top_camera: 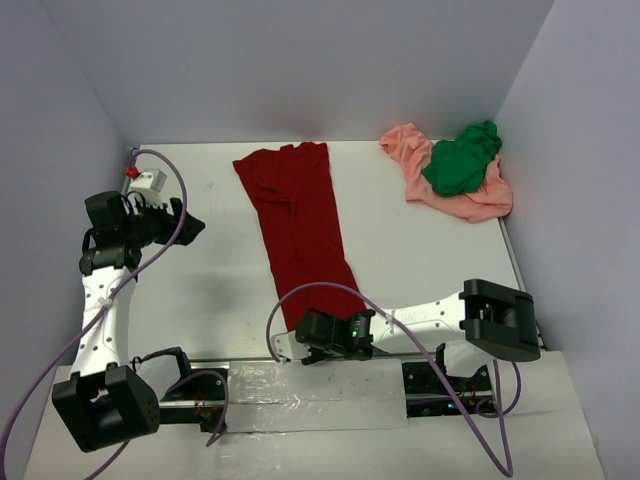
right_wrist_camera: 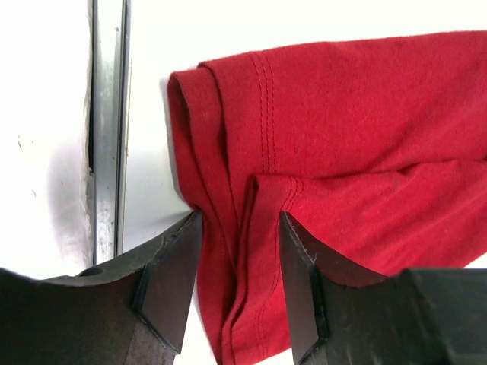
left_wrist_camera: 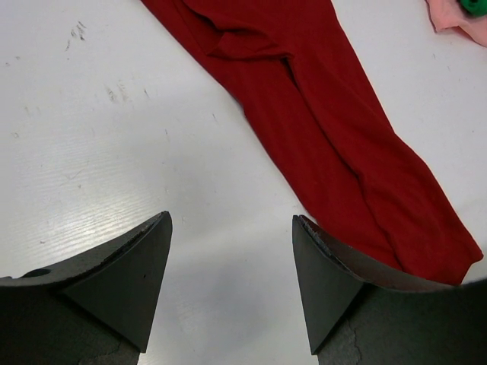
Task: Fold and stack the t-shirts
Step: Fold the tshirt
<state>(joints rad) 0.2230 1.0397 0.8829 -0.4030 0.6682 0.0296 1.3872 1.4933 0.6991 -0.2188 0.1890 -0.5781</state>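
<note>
The dark red t-shirt (top_camera: pixel 300 215) lies as a long, narrow folded strip from the table's back middle down to its front edge. My right gripper (top_camera: pixel 300 345) sits low at the strip's near end. In the right wrist view its fingers (right_wrist_camera: pixel 240 217) straddle the stitched hem of the red t-shirt (right_wrist_camera: pixel 342 129); they stand apart, with folds of cloth between them. My left gripper (top_camera: pixel 195 228) hovers open at the left over bare table, and the red t-shirt (left_wrist_camera: pixel 327 114) lies to the right of its fingers (left_wrist_camera: pixel 232 220). The green t-shirt (top_camera: pixel 462 160) lies crumpled on the pink t-shirt (top_camera: pixel 470 200) in the back right corner.
A small white block with a red cap (top_camera: pixel 148 180) sits on my left gripper. A metal rail (right_wrist_camera: pixel 106 129) runs along the table's front edge beside the hem. Grey walls close in the table on three sides. Purple cables loop off both arms.
</note>
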